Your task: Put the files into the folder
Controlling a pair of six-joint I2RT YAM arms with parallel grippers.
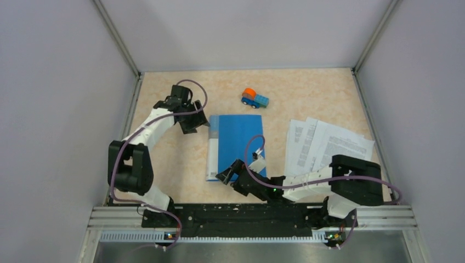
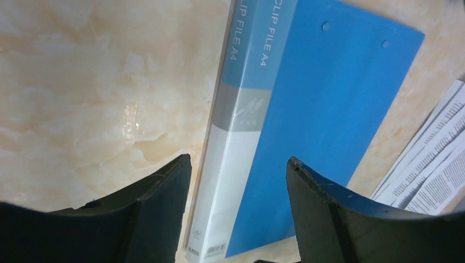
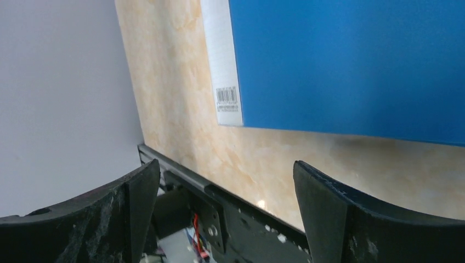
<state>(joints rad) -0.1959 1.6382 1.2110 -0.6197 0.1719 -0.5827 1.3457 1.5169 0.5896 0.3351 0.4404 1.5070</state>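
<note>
The blue folder lies closed and flat in the middle of the table, its pale spine strip on the left. It also shows in the left wrist view and in the right wrist view. The files are fanned white printed sheets to the folder's right, and their corner shows in the left wrist view. My left gripper is open and empty by the folder's far left corner. My right gripper is open and empty at the folder's near edge.
A small blue-and-orange toy truck stands behind the folder. Grey walls close in the table on the left, right and back. The black base rail runs along the near edge and shows in the right wrist view.
</note>
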